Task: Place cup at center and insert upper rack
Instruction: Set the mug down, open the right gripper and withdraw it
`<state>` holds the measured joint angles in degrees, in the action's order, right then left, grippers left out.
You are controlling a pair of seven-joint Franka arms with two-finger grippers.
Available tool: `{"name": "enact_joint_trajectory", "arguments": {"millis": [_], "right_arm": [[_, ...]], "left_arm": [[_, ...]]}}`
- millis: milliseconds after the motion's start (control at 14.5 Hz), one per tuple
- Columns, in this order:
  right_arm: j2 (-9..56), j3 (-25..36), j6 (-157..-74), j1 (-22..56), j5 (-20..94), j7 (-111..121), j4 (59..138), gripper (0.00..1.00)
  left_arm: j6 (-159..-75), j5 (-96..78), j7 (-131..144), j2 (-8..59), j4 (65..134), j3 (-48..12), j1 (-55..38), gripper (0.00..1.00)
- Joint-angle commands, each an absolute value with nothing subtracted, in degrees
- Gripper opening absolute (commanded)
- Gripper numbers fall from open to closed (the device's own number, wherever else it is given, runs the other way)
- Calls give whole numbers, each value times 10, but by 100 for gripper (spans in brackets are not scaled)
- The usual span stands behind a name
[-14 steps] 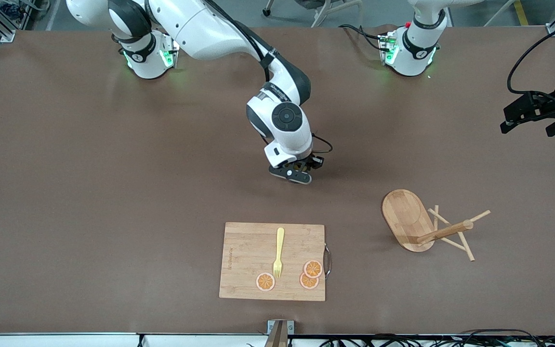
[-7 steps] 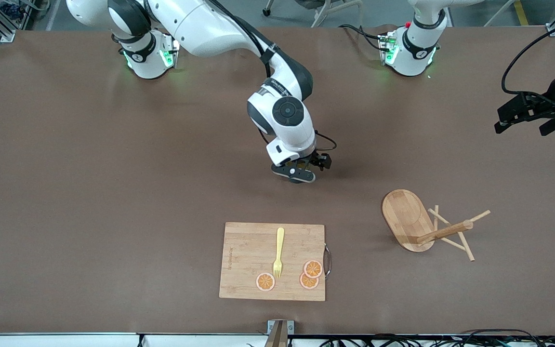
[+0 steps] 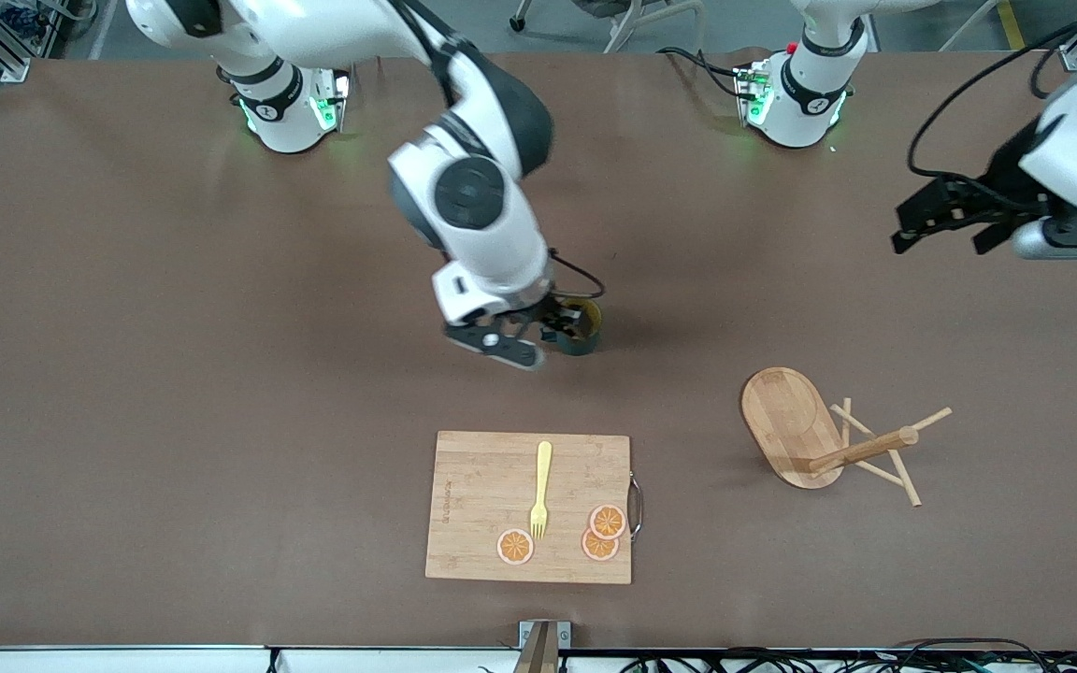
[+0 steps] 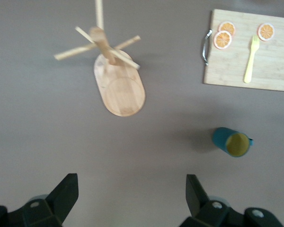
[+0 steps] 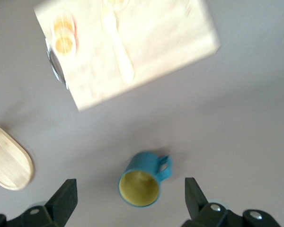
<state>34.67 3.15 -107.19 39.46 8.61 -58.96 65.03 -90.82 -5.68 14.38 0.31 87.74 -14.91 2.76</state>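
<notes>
Right wrist view: right end effector point(image 5: 128, 201) open, apparently clear of cup point(image 5: 143, 180).

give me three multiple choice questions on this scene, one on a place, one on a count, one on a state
1. Where is the cup?
A. on the board
B. on the table, under the right pincer
C. on the rack

2. How many orange slices lie on the board?
A. one
B. three
C. five

3. How does the rack stand?
A. upright
B. tipped on its side
C. held by the left pincer

Answers:
1 B: the cup stands on the table below the open right pincer, off the board.
2 B: three slices lie by the fork.
3 A: the rack stands with its post upright; the open left pincer hangs above it, apart.
</notes>
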Motion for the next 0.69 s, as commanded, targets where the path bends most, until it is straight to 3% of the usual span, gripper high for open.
{"name": "enact_joint_trajectory", "arguments": {"millis": [0, 345, 622], "right_arm": [[284, 19, -1013, 332, 40, -510, 679, 100], [224, 29, -910, 204, 33, -337, 679, 100], [197, 28, -881, 115, 36, -221, 679, 100]], "left_arm": [[-908, -62, 184, 2, 888, -195, 28, 100], [-945, -58, 286, 4, 910, -297, 27, 100], [-1025, -44, 405, 9, 950, -390, 19, 100]]}}
